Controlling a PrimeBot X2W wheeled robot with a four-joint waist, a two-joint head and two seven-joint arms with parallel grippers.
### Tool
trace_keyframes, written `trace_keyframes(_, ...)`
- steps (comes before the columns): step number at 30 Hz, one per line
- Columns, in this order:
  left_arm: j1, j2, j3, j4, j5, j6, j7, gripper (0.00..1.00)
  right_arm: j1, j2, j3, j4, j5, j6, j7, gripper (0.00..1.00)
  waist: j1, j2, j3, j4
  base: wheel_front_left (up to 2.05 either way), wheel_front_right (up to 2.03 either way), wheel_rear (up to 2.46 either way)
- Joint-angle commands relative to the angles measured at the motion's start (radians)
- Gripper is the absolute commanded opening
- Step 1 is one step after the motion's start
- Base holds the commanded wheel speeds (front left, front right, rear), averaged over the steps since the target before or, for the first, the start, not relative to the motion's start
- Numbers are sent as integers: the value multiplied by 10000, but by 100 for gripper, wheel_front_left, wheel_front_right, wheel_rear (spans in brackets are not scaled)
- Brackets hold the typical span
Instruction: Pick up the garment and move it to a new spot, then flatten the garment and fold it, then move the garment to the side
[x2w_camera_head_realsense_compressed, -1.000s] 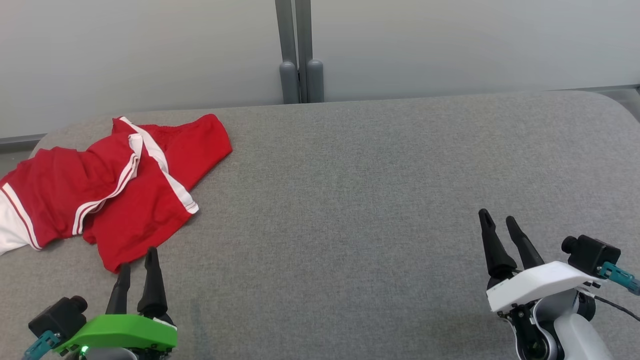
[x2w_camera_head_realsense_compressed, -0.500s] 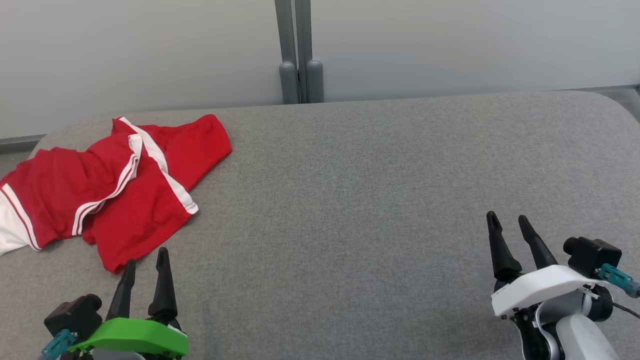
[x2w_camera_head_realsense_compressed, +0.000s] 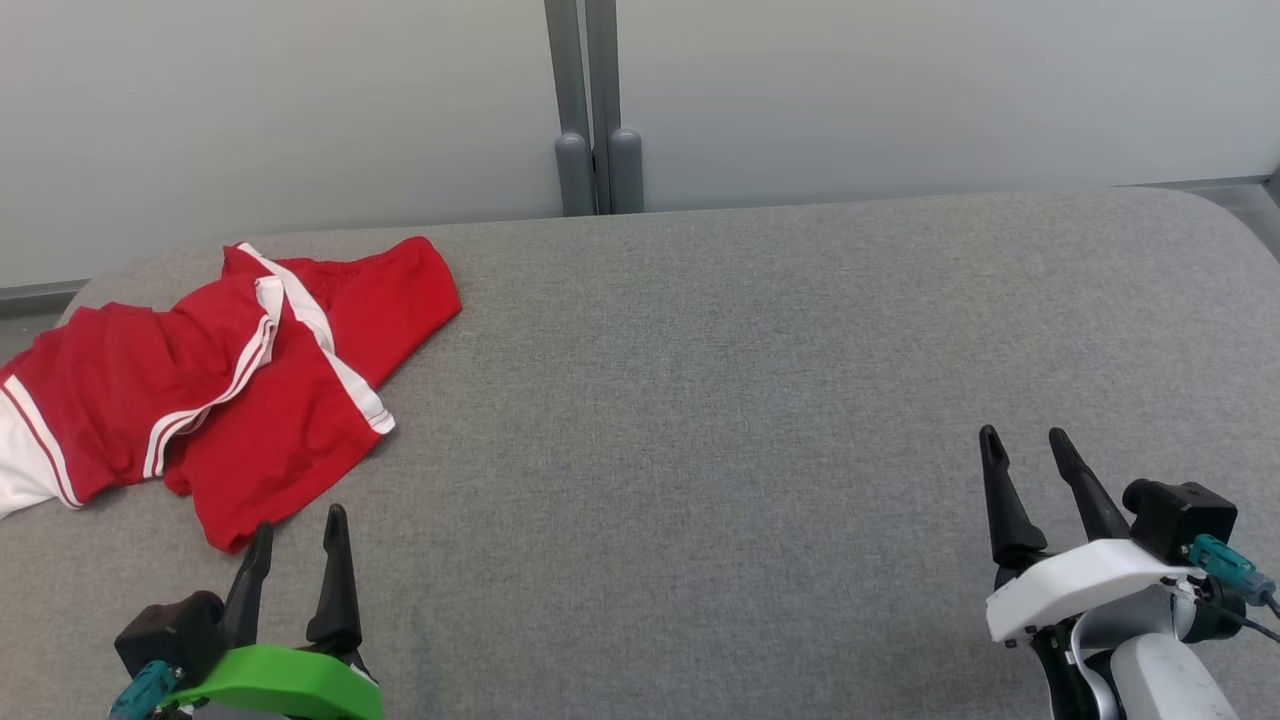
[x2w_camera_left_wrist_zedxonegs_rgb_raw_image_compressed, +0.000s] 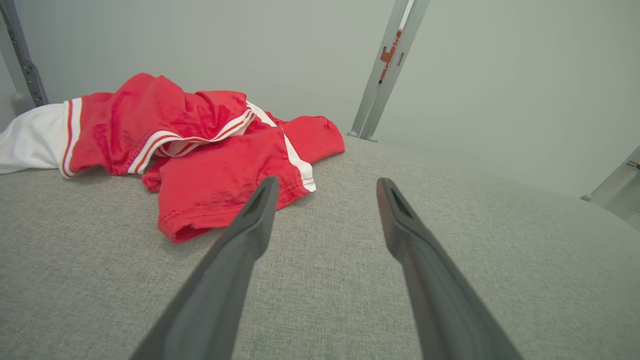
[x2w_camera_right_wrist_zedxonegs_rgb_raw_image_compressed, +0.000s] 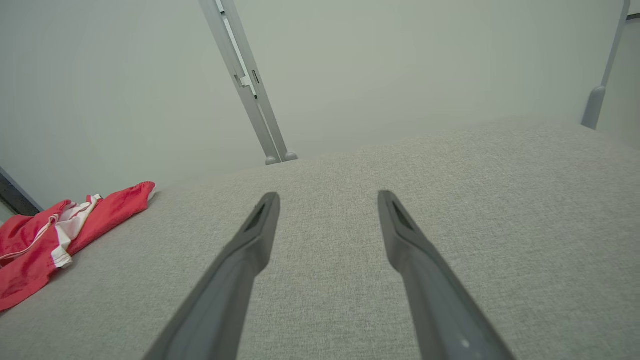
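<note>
The garment (x2w_camera_head_realsense_compressed: 215, 380) is a crumpled red piece with white stripes and a white part, lying at the far left of the grey table (x2w_camera_head_realsense_compressed: 700, 400). It runs off the left edge of the head view. The left wrist view shows the garment (x2w_camera_left_wrist_zedxonegs_rgb_raw_image_compressed: 200, 150) bunched just ahead and left of my fingers. My left gripper (x2w_camera_head_realsense_compressed: 300, 520), under a green cover, is open and empty just in front of the garment's near hem, apart from it. My right gripper (x2w_camera_head_realsense_compressed: 1020, 440), under a white cover, stands open and empty at the lower right. From the right wrist the garment (x2w_camera_right_wrist_zedxonegs_rgb_raw_image_compressed: 45, 240) appears far left.
A grey double post (x2w_camera_head_realsense_compressed: 590, 110) rises behind the table's far edge against a pale wall. The table's back corners are rounded. A second post (x2w_camera_right_wrist_zedxonegs_rgb_raw_image_compressed: 597, 95) stands at the far right corner in the right wrist view.
Both grippers have barely moved, the left one staying close to the garment's hem. The camera tilted slightly. The garment lies as before.
</note>
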Motion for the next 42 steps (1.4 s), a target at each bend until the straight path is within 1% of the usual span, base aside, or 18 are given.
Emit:
trace_keyframes(1, 79, 92, -6, -43, 324, -40, -93, 100, 28, -29, -39, -72, -302, 2, -105, 100, 0, 0, -6, 2, 0, 0, 0)
trace_keyframes(17, 150, 132, 14, 192, 1438, -42, -431, 100, 77, -32, -107, 23, -1540, 2, -450, 100, 0, 0, -39, -78, 0, 0, 0)
trace_keyframes(26, 153, 235, -231, 446, 1494, -43, -606, 100, 224, 33, -216, 146, -2125, 2, -634, 100, 0, 0, -54, -92, 0, 0, 0)
trace_keyframes(37, 208, 305, -335, 537, 1847, -44, -782, 100, 342, 80, -384, 214, -2834, 2, -812, 100, 0, 0, -61, -167, 0, 0, 0)
trace_keyframes(40, 182, 339, -403, 580, 1900, -45, -861, 100, 358, 106, -396, 245, -2964, 2, -862, 100, 0, 0, -48, -181, 0, 0, 0)
trace_keyframes(42, 156, 371, -422, 600, 1824, -45, -842, 100, 358, 125, -400, 260, -2832, 1, -853, 100, 0, 0, -39, -189, 0, 0, 0)
